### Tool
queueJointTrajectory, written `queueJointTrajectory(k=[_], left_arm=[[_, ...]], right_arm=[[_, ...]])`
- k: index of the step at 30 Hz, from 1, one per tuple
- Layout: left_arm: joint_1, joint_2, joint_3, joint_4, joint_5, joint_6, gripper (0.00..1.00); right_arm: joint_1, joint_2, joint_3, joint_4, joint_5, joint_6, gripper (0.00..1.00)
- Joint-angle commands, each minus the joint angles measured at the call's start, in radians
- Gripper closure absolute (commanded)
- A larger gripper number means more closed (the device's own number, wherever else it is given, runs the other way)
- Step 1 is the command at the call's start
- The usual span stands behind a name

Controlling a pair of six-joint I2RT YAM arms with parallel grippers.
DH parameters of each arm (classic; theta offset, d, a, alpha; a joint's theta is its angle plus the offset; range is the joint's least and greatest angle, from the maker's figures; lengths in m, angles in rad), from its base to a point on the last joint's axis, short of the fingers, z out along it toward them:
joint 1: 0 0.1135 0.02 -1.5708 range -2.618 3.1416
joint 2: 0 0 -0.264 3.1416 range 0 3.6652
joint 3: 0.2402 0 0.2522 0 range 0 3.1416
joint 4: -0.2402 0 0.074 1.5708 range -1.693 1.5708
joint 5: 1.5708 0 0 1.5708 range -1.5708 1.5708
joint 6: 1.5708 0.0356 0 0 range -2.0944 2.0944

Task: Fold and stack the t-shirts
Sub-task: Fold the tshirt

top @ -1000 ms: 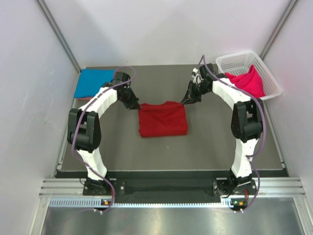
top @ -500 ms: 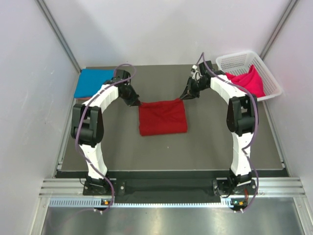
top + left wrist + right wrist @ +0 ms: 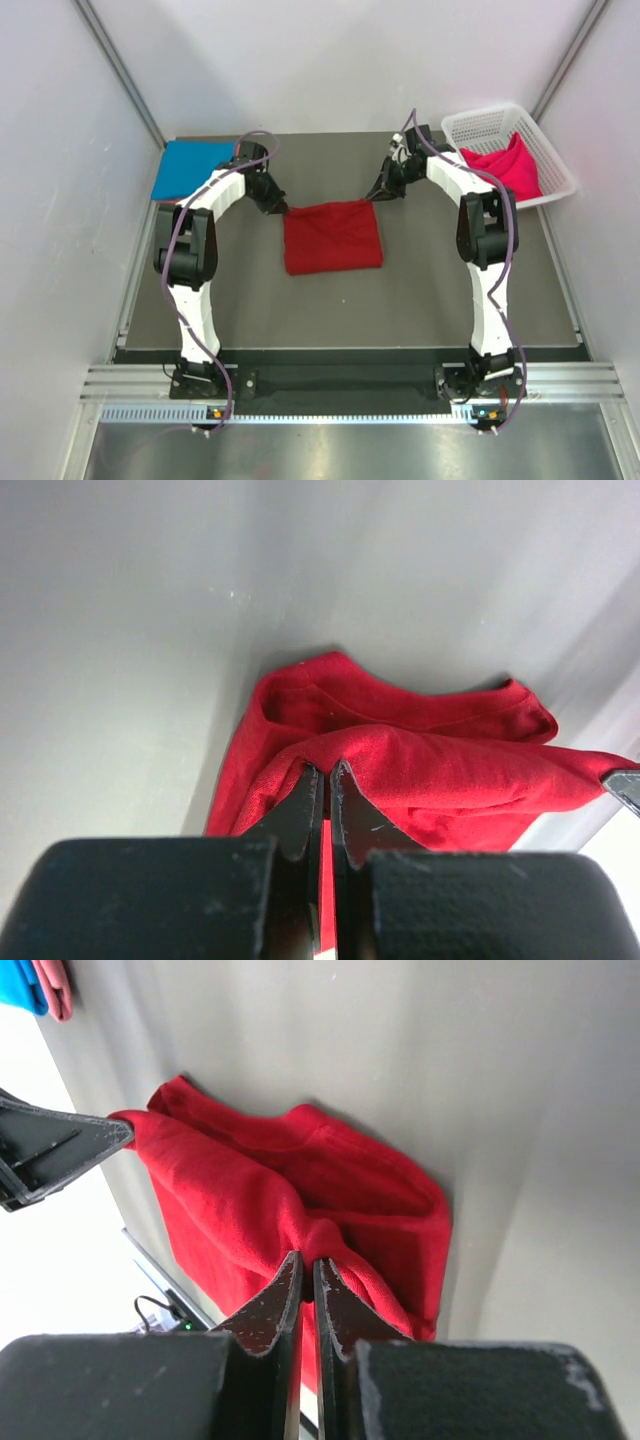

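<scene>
Top external: dark red t-shirt (image 3: 333, 237) sits mid-table (image 3: 430, 290), already a rough rectangle. Which step is this? (K)

Looks like a fold in progress. Left gripper (image 3: 283, 210) has the far-left corner, right gripper (image 3: 375, 198) the far-right. Both wrist views show the jaws pressed together on cloth, with the far edge lifted between them and the rest lying flat. (R)

Other shirts? (K)

Blue t-shirt (image 3: 190, 167) is folded at the far-left corner of the table. Hot pink t-shirt (image 3: 505, 165) is bunched in the basket (image 3: 480, 118), far right. My read: two done, counting the pink one under the blue, one in hand, at least one to go. (R)

Next move? (K)

Can't tell. Both corners are still held, and nothing here shows what the hands do from there. (R)
</scene>
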Motion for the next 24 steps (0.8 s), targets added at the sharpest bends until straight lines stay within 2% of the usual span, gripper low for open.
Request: queueJointTrajectory(k=[1, 4, 6, 8, 9, 10, 12, 13, 15, 17, 18, 19, 20, 22, 23, 24], left_arm=[[0.015, 0.008, 0.043, 0.06, 0.002, -0.009, 1.0], [0.022, 0.02, 0.051, 0.055, -0.018, -0.016, 1.0], [0.025, 0.028, 0.06, 0.054, -0.047, -0.013, 0.96], [0.028, 0.033, 0.084, 0.04, -0.061, 0.002, 0.86], [0.033, 0.034, 0.098, 0.028, -0.073, 0.008, 0.77], [0.034, 0.034, 0.117, 0.017, -0.079, 0.014, 0.74], [0.034, 0.014, 0.172, -0.02, -0.1, 0.04, 0.65], [0.033, 0.004, 0.189, -0.031, -0.116, 0.048, 0.52], [0.033, -0.035, 0.223, -0.06, -0.122, 0.065, 0.48], [0.03, -0.073, 0.189, -0.051, -0.084, 0.057, 0.51], [0.025, -0.116, 0.127, -0.005, -0.014, 0.033, 0.56], [0.024, -0.138, 0.126, 0.03, -0.013, 0.033, 0.58], [0.021, -0.161, 0.046, 0.069, 0.066, -0.005, 0.63], [0.004, -0.217, -0.041, 0.2, 0.119, -0.045, 0.71], [-0.004, -0.231, -0.126, 0.25, 0.177, -0.085, 0.81], [-0.021, -0.248, -0.167, 0.306, 0.2, -0.105, 0.83]], right_arm=[[-0.02, 0.014, 0.063, 0.043, -0.015, 0.015, 0.96], [-0.023, 0.037, 0.075, 0.062, -0.022, 0.028, 0.92], [-0.027, 0.051, 0.089, 0.069, -0.024, 0.04, 0.85], [-0.034, 0.072, 0.121, 0.069, -0.016, 0.049, 0.72], [-0.039, 0.077, 0.136, 0.064, -0.012, 0.054, 0.7], [-0.045, 0.085, 0.173, 0.049, -0.003, 0.055, 0.68], [-0.057, 0.085, 0.219, 0.017, 0.04, 0.045, 0.57], [-0.059, 0.085, 0.272, -0.029, 0.057, 0.036, 0.55], [-0.06, 0.083, 0.323, -0.083, 0.08, -0.01, 0.48], [-0.047, 0.053, 0.322, -0.106, 0.068, -0.046, 0.46], [-0.039, 0.012, 0.266, -0.097, 0.047, -0.052, 0.46], [-0.031, -0.013, 0.223, -0.079, 0.047, -0.054, 0.45], [-0.011, -0.039, 0.177, -0.025, 0.021, -0.046, 0.45], [0.009, -0.104, 0.033, 0.057, -0.016, -0.018, 0.46], [0.033, -0.121, -0.007, 0.093, -0.047, 0.014, 0.49], [0.045, -0.13, -0.043, 0.166, -0.062, 0.025, 0.5]])
